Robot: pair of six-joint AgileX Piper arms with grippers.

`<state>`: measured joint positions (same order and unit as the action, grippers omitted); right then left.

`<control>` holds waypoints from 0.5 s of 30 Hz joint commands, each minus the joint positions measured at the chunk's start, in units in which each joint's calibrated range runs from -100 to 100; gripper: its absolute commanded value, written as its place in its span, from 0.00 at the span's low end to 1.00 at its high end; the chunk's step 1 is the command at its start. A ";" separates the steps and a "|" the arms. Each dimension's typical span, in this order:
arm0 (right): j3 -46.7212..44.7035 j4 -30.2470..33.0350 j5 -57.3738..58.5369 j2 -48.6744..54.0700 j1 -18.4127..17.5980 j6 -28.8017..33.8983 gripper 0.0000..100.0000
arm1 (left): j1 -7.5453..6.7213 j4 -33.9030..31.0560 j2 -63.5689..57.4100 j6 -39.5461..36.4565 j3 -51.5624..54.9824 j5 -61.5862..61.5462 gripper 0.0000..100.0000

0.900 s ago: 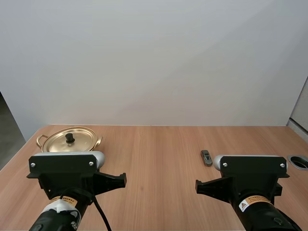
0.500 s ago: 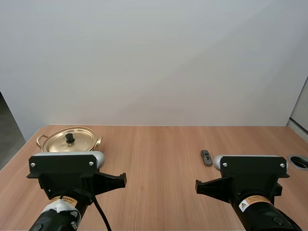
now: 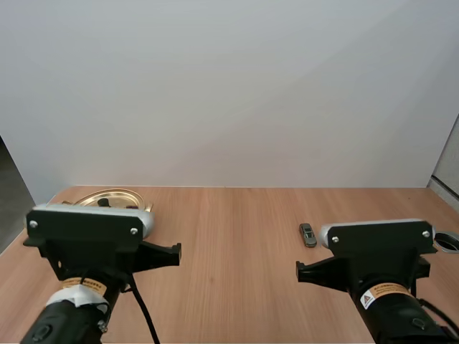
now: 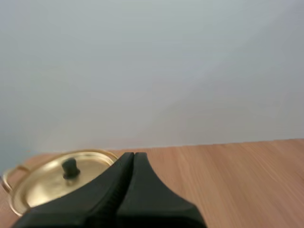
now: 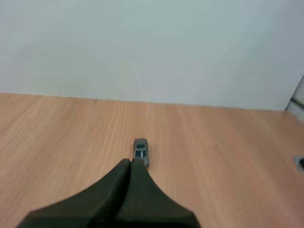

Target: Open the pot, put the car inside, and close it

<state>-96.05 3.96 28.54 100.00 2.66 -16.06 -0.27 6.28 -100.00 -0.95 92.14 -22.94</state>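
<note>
Right fingers [image 5: 118, 186] pressed together as one dark wedge, small grey car [image 5: 140, 151] just past tips, wooden table [image 5: 57, 137]

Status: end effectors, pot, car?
Left end effector shut, empty, short of pot, lid on. Right end effector shut, empty, just short of car. Nothing in the way.

loc: lab bench | wood tbl [image 3: 237, 229]; plain white wall [image 3: 229, 93]; 2 robot arms [image 3: 84, 231]

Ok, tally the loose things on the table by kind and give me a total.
Gold pot: 1
Gold lid, sitting on the pot: 1
Grey toy car: 1
Total: 3
</note>
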 commanded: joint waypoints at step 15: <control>24.87 19.26 7.39 -0.77 -0.95 1.59 0.00 | 3.07 -21.39 4.38 2.42 -22.72 -11.38 0.00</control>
<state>-71.39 25.67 35.57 99.95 1.82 -14.43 2.75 -9.00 -98.78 3.55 68.62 -37.27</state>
